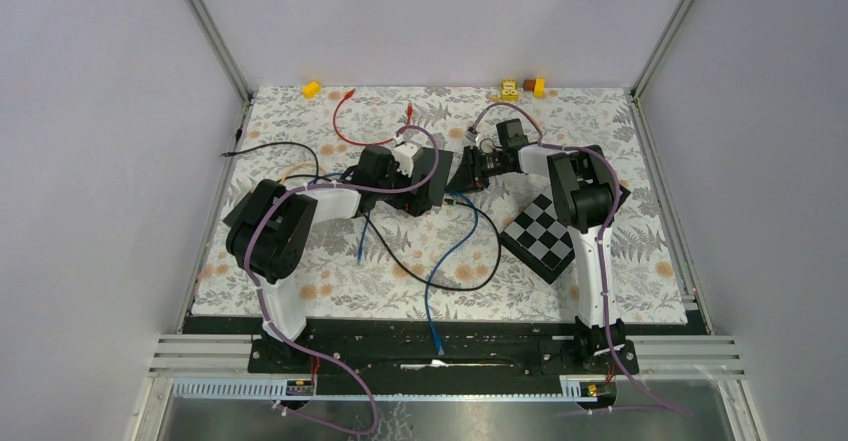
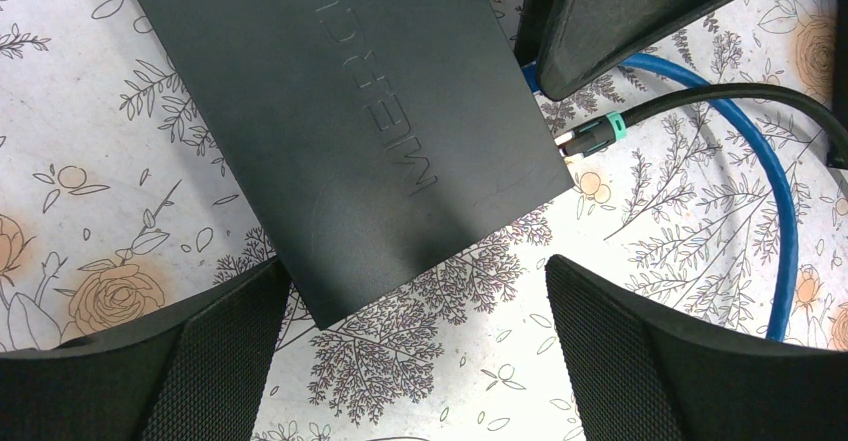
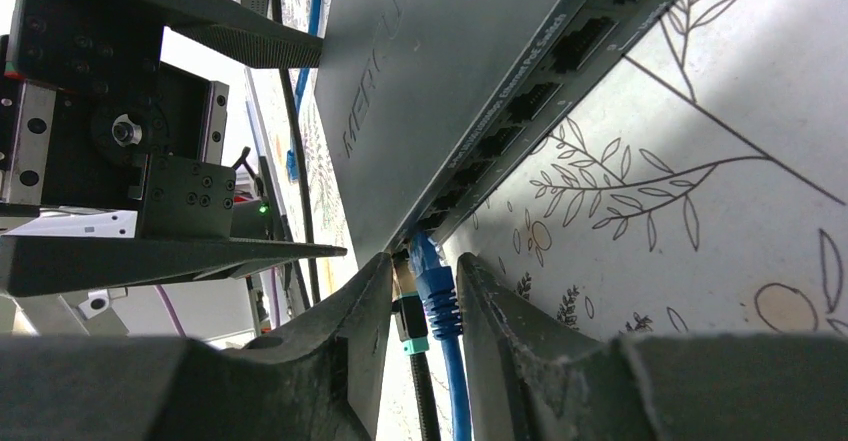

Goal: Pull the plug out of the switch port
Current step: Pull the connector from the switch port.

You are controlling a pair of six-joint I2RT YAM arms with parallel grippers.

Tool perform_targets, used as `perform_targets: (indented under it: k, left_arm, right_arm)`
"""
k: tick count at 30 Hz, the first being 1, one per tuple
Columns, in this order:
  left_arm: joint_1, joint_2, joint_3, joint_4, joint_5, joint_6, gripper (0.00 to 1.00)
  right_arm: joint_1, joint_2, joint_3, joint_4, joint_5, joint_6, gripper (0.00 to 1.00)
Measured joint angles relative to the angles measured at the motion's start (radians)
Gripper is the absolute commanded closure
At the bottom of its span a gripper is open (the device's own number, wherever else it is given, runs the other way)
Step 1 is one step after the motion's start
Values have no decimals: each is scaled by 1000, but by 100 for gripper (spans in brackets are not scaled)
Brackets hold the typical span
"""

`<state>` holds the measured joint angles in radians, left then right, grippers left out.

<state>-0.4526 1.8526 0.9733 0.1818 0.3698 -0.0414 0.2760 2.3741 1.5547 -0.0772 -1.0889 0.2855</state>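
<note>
The left gripper (image 2: 415, 286) hangs over the switch (image 2: 340, 111), fingers spread wide astride one corner and touching nothing that shows. At the switch's port face, the right gripper (image 3: 425, 266) sets its fingers narrowly either side of the blue plug (image 3: 432, 286) and the teal-collared plug (image 3: 408, 321). I cannot tell whether they pinch. This looks like the grasping step. Next comes a firm clamp, then a straight pull away from the switch. Both plugs sit in end ports, and the other ports (image 3: 580, 46) in view stand empty.

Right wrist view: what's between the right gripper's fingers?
Two plugs at the switch ports: a blue plug and a teal-banded black plug, seen in the right wrist view.
</note>
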Motion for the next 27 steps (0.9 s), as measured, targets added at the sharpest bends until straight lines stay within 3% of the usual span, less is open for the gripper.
perform_targets:
  k: [27]
  left_arm:
    - [0, 0, 0, 0, 0, 8, 2]
  right_arm:
    - [5, 23, 26, -7, 12, 24, 71]
